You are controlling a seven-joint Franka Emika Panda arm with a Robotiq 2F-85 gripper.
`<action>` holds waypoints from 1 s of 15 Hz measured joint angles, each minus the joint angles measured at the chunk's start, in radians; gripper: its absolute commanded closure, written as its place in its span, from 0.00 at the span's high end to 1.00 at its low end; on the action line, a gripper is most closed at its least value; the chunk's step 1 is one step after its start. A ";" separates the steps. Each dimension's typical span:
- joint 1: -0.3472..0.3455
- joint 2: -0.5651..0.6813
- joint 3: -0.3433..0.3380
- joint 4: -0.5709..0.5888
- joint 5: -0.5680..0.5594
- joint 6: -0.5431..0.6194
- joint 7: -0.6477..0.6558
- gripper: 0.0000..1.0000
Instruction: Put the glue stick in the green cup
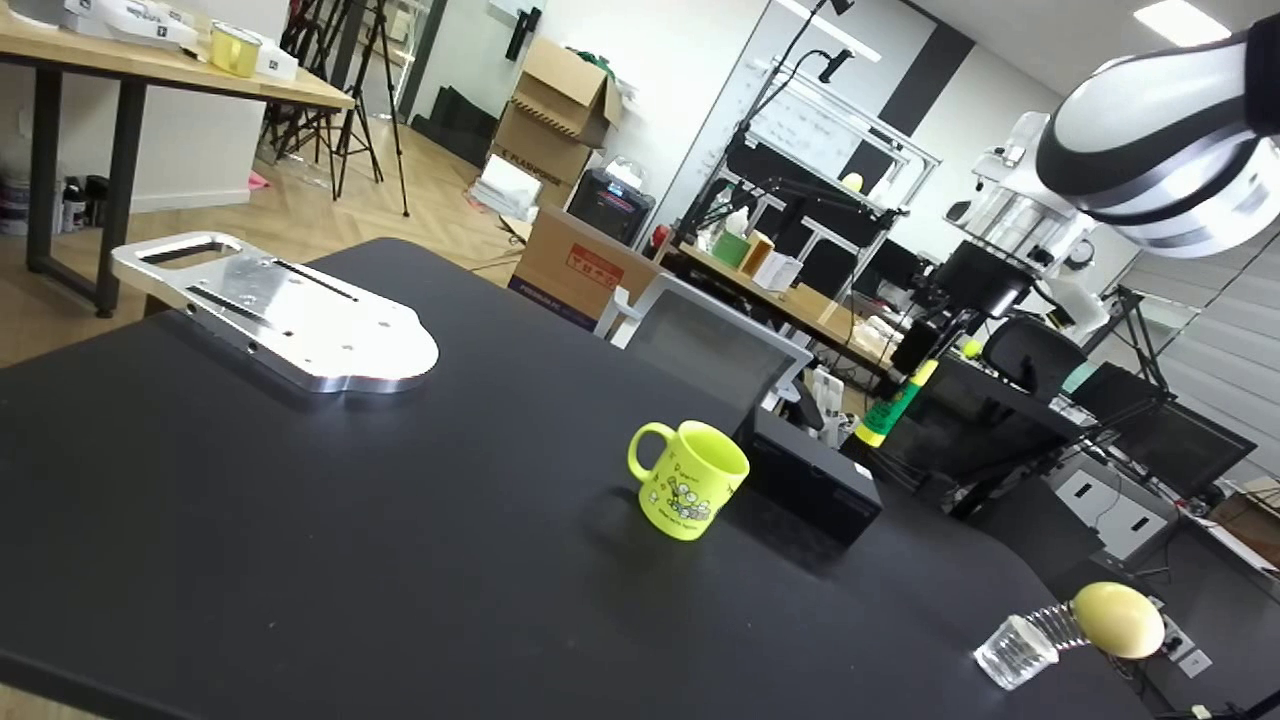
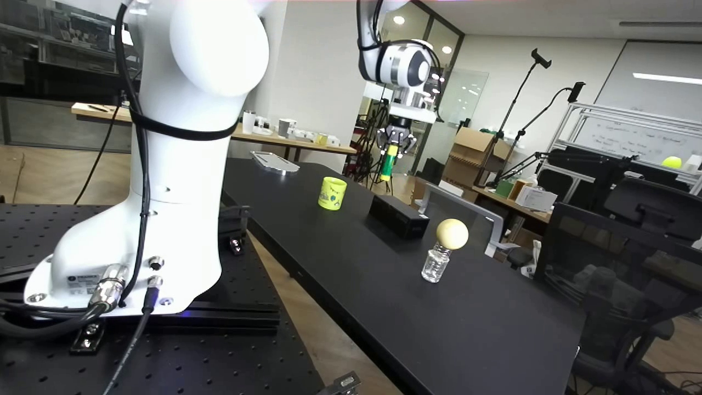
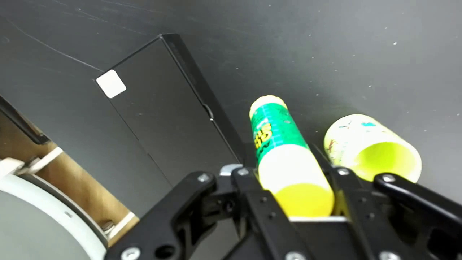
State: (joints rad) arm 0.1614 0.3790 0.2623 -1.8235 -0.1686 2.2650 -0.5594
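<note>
Wrist view, left to right: black box (image 3: 158, 112); gripper (image 3: 287, 164), jaws parted only by the glue stick (image 3: 290, 155), gripped aloft by its upper end, presumably so the free end enters first; green cup (image 3: 355, 139), upright, likely to receive it, apart. Count: one black box, one glue stick, one green cup.

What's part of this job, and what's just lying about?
Job:
slim green-and-yellow glue stick
yellow-green mug with handle
black gripper holding the stick

Lying about:
black rectangular box
flat silvery metal plate
pale yellow ball on a coil spring
</note>
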 measured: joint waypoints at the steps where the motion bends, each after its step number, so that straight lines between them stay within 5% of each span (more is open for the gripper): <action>1: 0.015 -0.022 0.011 -0.040 -0.011 0.009 -0.010 0.10; 10: 0.079 -0.069 0.087 -0.210 -0.025 0.260 -0.139 0.10; 15: 0.078 -0.059 0.111 -0.216 0.029 0.243 -0.210 0.10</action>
State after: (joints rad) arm 0.2395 0.3203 0.3730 -2.0391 -0.1396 2.5080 -0.7698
